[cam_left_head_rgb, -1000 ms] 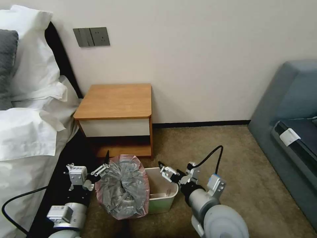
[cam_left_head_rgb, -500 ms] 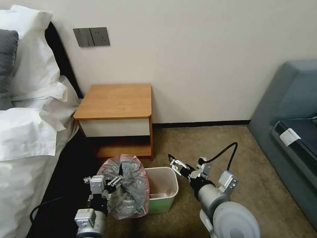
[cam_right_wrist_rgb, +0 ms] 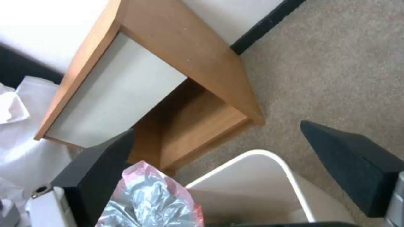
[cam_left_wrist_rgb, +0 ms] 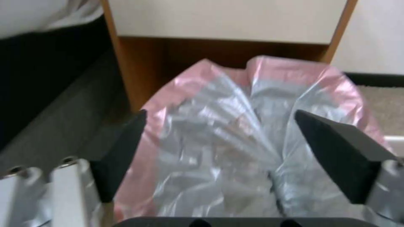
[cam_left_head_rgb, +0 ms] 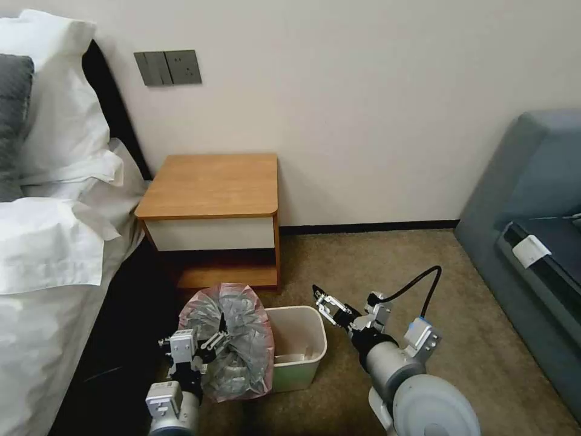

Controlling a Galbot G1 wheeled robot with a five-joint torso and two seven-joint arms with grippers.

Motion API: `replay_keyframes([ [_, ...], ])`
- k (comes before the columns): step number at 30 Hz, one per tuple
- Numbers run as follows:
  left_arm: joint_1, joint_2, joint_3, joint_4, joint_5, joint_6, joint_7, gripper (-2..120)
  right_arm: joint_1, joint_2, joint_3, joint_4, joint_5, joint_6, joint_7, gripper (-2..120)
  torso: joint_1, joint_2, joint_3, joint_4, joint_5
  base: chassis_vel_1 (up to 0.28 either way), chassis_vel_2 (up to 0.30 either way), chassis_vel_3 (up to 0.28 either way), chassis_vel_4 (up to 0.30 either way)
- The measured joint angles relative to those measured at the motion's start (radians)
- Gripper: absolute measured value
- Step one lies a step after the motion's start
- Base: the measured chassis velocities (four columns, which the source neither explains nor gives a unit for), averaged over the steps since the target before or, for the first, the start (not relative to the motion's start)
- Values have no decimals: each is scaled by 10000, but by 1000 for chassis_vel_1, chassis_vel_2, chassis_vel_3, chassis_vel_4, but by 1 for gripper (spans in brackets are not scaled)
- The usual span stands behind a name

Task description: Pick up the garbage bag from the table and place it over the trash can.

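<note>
Both jaws apart, left gripper [cam_left_head_rgb: 206, 346] & right gripper [cam_left_head_rgb: 327, 304] w/o hold on garbage bag [cam_left_head_rgb: 233, 339], which may slump off trash can [cam_left_head_rgb: 301, 351].

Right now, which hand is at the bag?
The left hand: its open fingers straddle the bag. The right hand, also open, hovers apart from it, at the bin's right side.

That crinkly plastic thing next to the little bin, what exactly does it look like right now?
The garbage bag is thin, crinkly, translucent grey plastic with a pinkish-red rim. It stands puffed up and bunched on the left part of the cream trash can, leaving the rest of the bin's mouth bare, just in front of the nightstand. The left claw, fingers spread, is right against its near side.
</note>
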State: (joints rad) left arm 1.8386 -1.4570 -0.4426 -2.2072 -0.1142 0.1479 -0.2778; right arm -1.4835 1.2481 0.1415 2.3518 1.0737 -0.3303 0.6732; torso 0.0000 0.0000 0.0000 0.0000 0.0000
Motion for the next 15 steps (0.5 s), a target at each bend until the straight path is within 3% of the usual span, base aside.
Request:
replay_keyframes([
  [10,-70,56,-51,131,-229,204,-158,54,-98,53,-21,-1,-43,7,-37,100,1,0,0,0,-1,0,0,0,0],
  [15,-130,64,-15,255,-298,295,-158,53,-102,80,-38,-23,-54,9,-45,100,0,0,0,0,0,0,0,0,0],
])
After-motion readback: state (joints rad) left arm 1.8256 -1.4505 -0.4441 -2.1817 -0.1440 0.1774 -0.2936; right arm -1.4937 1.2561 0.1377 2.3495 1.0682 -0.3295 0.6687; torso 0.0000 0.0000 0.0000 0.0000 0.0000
